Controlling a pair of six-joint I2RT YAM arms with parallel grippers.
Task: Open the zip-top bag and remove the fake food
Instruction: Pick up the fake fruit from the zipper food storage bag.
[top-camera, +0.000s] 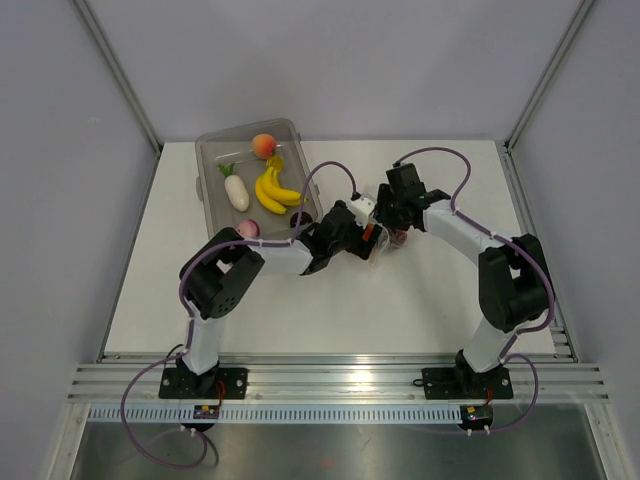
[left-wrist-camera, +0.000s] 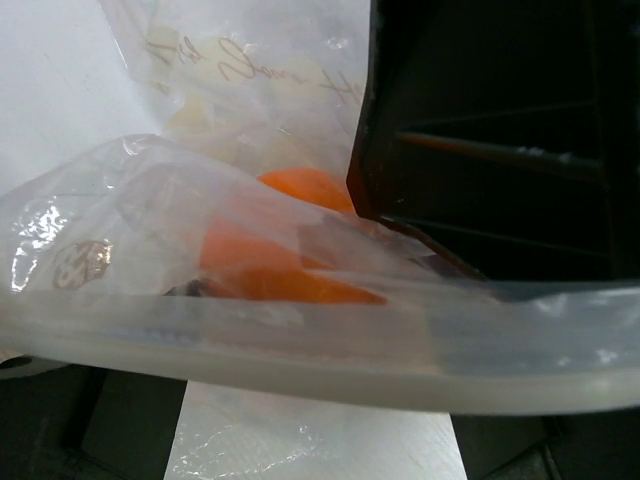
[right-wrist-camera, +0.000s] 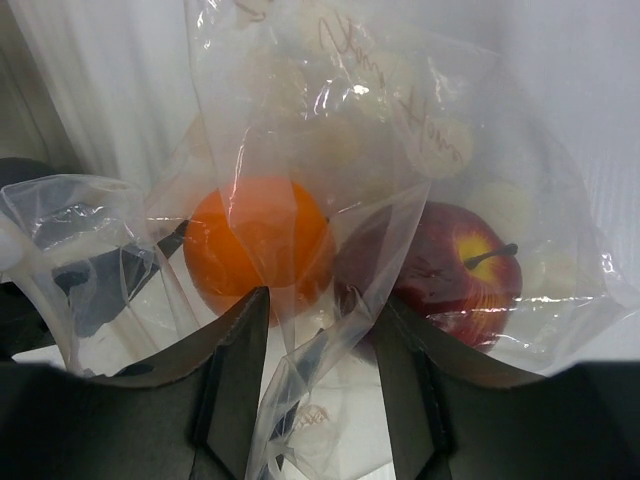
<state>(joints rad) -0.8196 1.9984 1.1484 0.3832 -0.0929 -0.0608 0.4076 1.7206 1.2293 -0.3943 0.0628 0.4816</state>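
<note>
**Bag not yet emptied, 2 pcs inside: slip or spill is the risk**

The zip-top bag (top-camera: 388, 240) sits mid-bench (top-camera: 300, 310), between the two arm tips and just right of the tub (top-camera: 205, 175). Through the film the orange (right-wrist-camera: 260, 245) and the apple (right-wrist-camera: 455, 270) show, both inside. Banana (top-camera: 272, 188), peach (top-camera: 264, 145) and radish (top-camera: 236, 190) lie in the tub, but the bag's fruit is still to come out.

Right fingers (right-wrist-camera: 235, 380) stand part-way apart w/ a fold of film running thru the gap; can't tell if it's clamped or just lying there. Left fingers (left-wrist-camera: 90, 425) are spread wide, and the zip rim (left-wrist-camera: 300, 370) crosses right in front of them, not held as far as I can see.

What could go wrong, IMO:
- Film is slick and thin, so a shallow pinch would slip out under a pull.
- If the fold holds both bag walls, pulling won't open the mouth.
- A hard tug w/ only one side held drags the whole bag, and the round fruit may roll off over the bench.
- The arm tips are v. close, so a small misaim could knock them together.
</note>
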